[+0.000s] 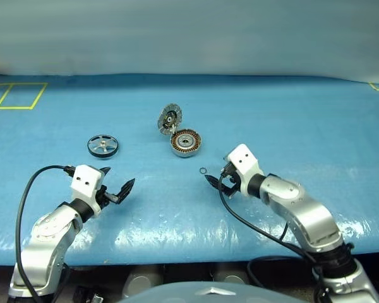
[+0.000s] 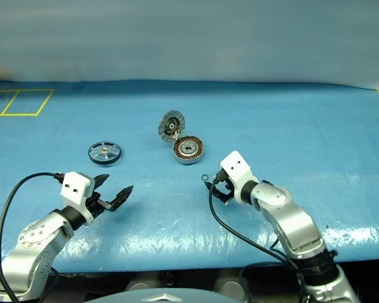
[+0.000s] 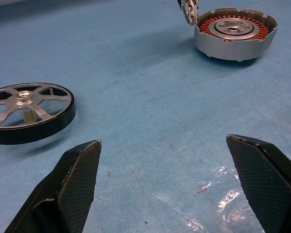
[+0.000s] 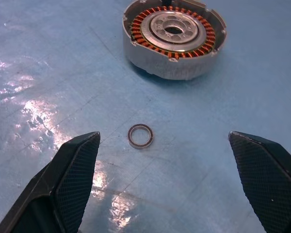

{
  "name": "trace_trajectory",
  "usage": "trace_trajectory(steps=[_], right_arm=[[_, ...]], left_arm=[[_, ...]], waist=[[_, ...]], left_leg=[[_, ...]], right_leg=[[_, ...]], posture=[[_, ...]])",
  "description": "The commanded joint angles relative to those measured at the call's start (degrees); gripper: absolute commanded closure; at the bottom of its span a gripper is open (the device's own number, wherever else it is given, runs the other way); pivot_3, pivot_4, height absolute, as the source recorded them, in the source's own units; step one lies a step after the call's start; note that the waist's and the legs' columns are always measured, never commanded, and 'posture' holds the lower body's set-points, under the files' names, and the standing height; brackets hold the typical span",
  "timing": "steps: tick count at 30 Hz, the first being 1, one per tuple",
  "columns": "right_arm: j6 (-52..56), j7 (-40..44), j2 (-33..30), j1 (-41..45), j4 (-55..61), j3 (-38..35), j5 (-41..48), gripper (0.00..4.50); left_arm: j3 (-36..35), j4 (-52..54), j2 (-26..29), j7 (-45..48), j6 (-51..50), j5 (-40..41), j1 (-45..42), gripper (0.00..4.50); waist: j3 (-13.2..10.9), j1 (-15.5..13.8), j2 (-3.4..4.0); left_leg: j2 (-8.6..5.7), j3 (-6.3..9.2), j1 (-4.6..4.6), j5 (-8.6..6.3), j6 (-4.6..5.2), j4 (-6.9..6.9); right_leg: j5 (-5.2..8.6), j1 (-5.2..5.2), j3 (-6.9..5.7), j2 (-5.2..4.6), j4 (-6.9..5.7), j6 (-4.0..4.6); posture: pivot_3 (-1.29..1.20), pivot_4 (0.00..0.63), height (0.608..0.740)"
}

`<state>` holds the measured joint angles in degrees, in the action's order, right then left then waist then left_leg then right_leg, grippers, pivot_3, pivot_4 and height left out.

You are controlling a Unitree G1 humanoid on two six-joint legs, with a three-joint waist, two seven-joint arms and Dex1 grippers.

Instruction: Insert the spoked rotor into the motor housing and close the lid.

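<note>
My left gripper (image 1: 117,189), jaws gaping wide and empty like my right gripper (image 1: 218,181), is sitting nearer the spoked rotor (image 1: 103,146), lying flat at its 11 o'clock.

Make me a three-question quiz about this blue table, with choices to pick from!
1. Where is the spoked rotor?
A. inside the motor housing
B. flat on the blue table, apart from the housing
C. held by a tool

2. What colour are the windings inside the motor housing?
A. copper-orange
B. green
C. white

3. How is the lid?
A. shut flat
B. missing
C. tipped up open

Answers:
1 B, the rotor lies alone on the blue table, nearer the left tool.
2 A, an orange ring shows in the cup.
3 C, the lid stands up at the housing's edge.
</note>
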<state>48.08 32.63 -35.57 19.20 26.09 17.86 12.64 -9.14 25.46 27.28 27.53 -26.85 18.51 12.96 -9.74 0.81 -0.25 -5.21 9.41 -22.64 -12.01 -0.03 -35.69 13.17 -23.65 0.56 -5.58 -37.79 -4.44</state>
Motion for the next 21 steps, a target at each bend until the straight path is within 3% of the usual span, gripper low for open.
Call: trace_trajectory(steps=[1,4,9,14,21], right_arm=[[-1.76,8.12,-3.72,8.54,-1.04,6.7,-3.42,0.02],[-6.13,14.33,-2.34,19.83,-9.34,13.59,-7.48,0.02],[-14.68,15.3,5.83,30.51,-27.79,19.04,-15.03,0.02],[-21.34,18.43,11.14,35.77,-39.62,21.65,-19.58,0.02],[-25.64,21.16,14.4,37.24,-47.76,20.75,-23.15,0.02]], left_arm=[[0.12,0.28,-0.13,-0.1,1.34,-0.47,-0.84,0.0],[0.29,-0.04,-0.43,-0.2,2.39,-0.81,-1.05,0.0],[0.49,0.45,-0.93,0.21,4.72,-1.19,-0.42,0.0],[2.19,1.52,-0.08,1.6,7.55,-3.07,2.87,0.0],[3.17,2.48,-0.82,1.67,8.18,-2.84,5.22,0.0]], waist=[[-0.02,-0.08,-0.12],[-0.06,0.12,-0.19],[-0.08,0.36,-0.3],[-0.09,0.43,-0.3],[-0.09,0.57,-0.29]], left_leg=[[0.03,0.0,0.0,0.0,0.0,0.01],[0.04,-0.05,-0.02,-0.02,0.03,0.01],[0.12,-0.06,-0.05,-0.06,0.03,0.05],[0.09,-0.09,-0.09,-0.12,0.02,0.06],[0.13,-0.08,-0.07,-0.15,0.0,0.08]], right_leg=[[0.0,0.03,-0.03,0.01,0.03,0.0],[-0.05,-0.02,-0.01,0.02,0.07,-0.04],[-0.39,-0.08,-0.02,0.05,0.15,0.15],[-0.45,-0.13,0.03,0.06,0.21,0.25],[-0.44,-0.15,0.04,0.12,0.2,0.27]], posture=[[0.0,0.15,0.74],[0.0,0.15,0.74],[0.0,0.15,0.74],[0.0,0.15,0.74],[0.0,0.15,0.74]])
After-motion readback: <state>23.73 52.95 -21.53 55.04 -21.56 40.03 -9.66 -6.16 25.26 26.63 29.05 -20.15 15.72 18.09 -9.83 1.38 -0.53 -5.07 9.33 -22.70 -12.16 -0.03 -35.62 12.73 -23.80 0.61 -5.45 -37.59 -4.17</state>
